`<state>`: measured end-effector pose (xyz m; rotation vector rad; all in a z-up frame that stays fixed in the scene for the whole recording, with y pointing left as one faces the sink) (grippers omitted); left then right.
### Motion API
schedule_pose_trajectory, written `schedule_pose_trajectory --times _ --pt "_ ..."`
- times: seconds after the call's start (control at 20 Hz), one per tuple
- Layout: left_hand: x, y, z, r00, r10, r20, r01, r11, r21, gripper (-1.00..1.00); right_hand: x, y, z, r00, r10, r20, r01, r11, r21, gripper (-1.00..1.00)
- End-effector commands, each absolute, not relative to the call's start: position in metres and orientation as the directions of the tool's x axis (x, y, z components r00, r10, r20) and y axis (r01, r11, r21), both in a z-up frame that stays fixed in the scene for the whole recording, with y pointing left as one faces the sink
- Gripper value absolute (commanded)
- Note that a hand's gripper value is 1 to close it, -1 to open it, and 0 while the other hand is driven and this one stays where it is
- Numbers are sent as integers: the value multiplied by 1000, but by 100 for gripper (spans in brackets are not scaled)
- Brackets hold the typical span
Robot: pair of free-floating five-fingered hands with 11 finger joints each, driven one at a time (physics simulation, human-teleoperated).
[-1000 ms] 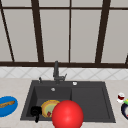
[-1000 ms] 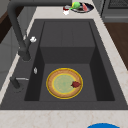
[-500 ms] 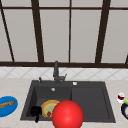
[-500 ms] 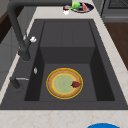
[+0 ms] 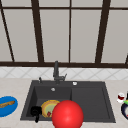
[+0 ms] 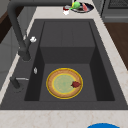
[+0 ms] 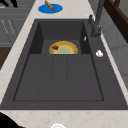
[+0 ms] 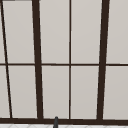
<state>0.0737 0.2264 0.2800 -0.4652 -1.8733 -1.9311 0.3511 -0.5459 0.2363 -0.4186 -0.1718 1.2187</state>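
I see my left hand (image 5: 35,111) in front of the sink, short of the yellow plate (image 5: 49,107) lying flat on the basin's bottom; whether the fingers are spread I cannot tell. Plate looks stiff, slippery, breakable: I'd grip its rim.

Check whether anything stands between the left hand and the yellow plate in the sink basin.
Nothing visible does. In the front view the left hand overlaps the sink's front left corner, just left of the plate. A red ball overlaps the plate's right side, away from the hand.
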Motion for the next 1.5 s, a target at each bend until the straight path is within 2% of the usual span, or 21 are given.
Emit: schedule_pose_trajectory --times 0.0,0.65,0.8,0.9,1.0,1.45 --pt "74 226 280 -861 -59 505 507 -14 862 0 357 -546 236 427 904 -17 -805 372 -462 -100" --pt "74 226 280 -861 -59 505 507 -14 862 0 374 -555 233 527 848 47 -677 453 -580 -100" --pt "74 226 280 -861 -59 505 507 -14 862 0 367 -566 231 523 851 53 -700 464 -543 -100" --pt "74 226 280 -861 -59 505 507 -14 862 0 374 -557 223 489 872 23 -730 424 -537 -100" --pt "74 226 280 -861 -59 505 507 -14 862 0 372 -581 225 523 850 66 -694 469 -545 -100" --pt "74 226 280 -861 -59 505 507 -14 862 0 382 -589 194 623 782 7 -646 520 -560 -100"
